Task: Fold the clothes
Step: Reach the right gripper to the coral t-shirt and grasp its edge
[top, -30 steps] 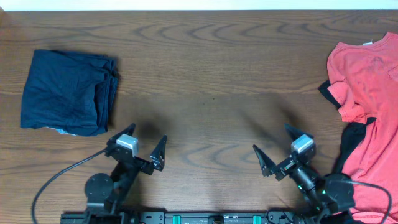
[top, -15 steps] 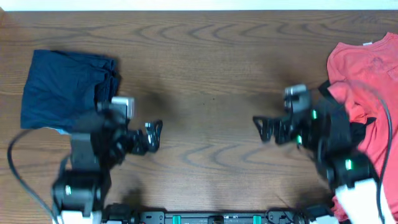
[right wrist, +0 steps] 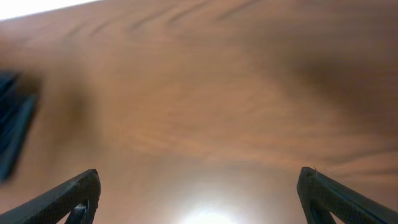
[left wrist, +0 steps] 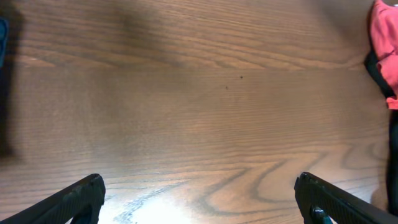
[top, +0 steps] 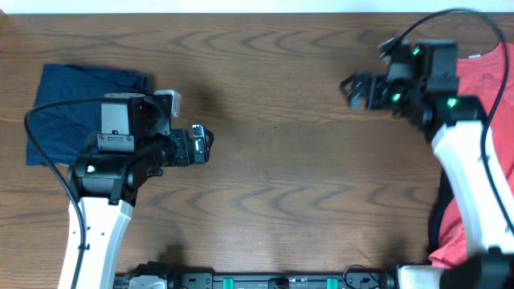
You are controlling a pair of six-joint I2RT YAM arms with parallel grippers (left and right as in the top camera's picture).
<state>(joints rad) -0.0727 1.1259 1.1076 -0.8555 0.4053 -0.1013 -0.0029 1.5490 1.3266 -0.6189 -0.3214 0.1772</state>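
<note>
Overhead: the left gripper (top: 201, 145) hangs over the brown wooden table (top: 273, 185), jaws spread wide and empty, with the folded navy fabric garment (top: 64, 112) just behind its wrist. The right gripper (top: 357, 87) is spread wide too and holds nothing. The coral-red fabric T-shirt (top: 486, 88) lies behind it, a black garment (top: 438, 215) showing at the shirt's edge.

Left wrist: fingers (left wrist: 78, 198) apart, bare wood between them, the coral-red shirt ahead to the right.

Right wrist: a blurred view, fingers (right wrist: 71, 196) apart, the navy garment a dark smear ahead to the left.

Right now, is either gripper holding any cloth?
No, the left gripper and right gripper both stand open over the table, empty.
</note>
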